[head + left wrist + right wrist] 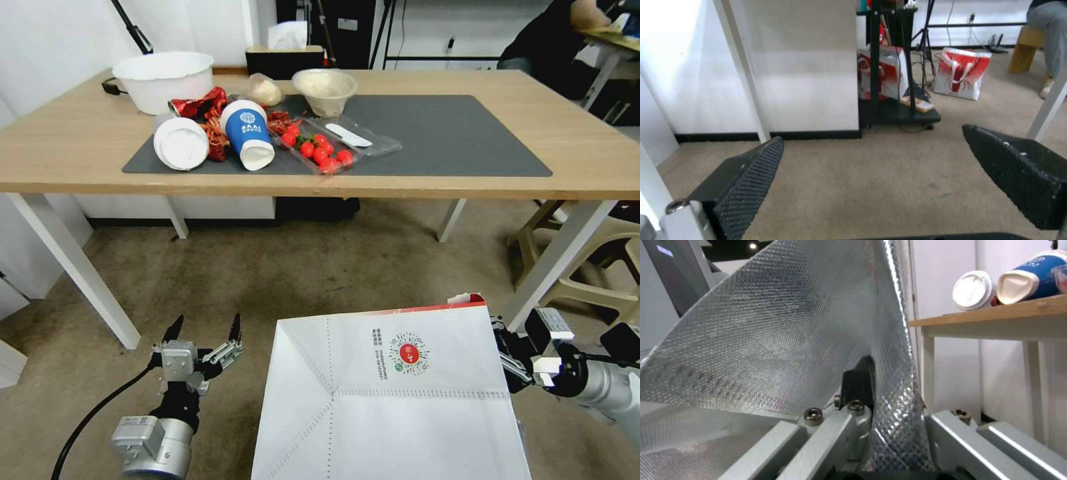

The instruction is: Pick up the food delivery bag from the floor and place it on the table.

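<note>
The food delivery bag fills the low middle of the head view, a broad white face with a round red logo turned up and a red edge along its far side. My right gripper is shut on the bag's right edge. In the right wrist view the silver foil lining is pinched at the gripper, one black finger pressed against it. My left gripper hangs open over the floor, left of the bag and apart from it. In the left wrist view that gripper holds nothing. The table stands ahead.
The left half of the dark grey mat holds a blue cup, a lidded white cup, a clear bowl and a tomato tray. White table legs and a beige chair stand right.
</note>
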### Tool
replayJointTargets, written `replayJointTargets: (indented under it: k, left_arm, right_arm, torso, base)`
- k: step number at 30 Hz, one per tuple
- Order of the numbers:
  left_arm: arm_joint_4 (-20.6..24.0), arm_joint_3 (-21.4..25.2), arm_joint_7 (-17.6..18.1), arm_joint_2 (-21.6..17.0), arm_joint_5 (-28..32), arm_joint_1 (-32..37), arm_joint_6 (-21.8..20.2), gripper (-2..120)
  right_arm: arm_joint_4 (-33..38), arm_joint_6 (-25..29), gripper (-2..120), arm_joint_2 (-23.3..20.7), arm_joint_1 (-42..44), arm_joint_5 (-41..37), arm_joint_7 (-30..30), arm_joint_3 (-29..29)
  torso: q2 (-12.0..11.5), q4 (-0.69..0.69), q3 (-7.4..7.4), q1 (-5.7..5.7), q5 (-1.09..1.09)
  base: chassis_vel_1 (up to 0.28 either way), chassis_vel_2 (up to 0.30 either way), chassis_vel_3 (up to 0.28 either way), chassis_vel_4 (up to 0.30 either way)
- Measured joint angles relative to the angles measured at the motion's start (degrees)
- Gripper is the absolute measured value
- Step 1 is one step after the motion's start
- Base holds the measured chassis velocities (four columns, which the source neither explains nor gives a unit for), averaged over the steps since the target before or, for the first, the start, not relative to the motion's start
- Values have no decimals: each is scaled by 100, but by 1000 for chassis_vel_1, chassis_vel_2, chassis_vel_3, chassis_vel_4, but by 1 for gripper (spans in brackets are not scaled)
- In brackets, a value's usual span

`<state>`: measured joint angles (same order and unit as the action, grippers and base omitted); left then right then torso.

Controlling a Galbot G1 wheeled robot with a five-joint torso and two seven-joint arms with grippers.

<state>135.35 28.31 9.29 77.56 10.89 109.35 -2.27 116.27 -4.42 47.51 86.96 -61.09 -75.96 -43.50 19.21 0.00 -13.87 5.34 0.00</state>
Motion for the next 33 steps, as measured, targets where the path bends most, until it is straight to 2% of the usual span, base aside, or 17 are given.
replayJointTargets:
  k: [33]
  left_arm:
    - [14,-5,-13,-9,-21,23,18,100]
  right_arm:
    - [-50,-5,0,42,-15,40,-53,7]
  torso:
    - [745,0,-497,248,0]
  base:
    - [0,0,0,0]
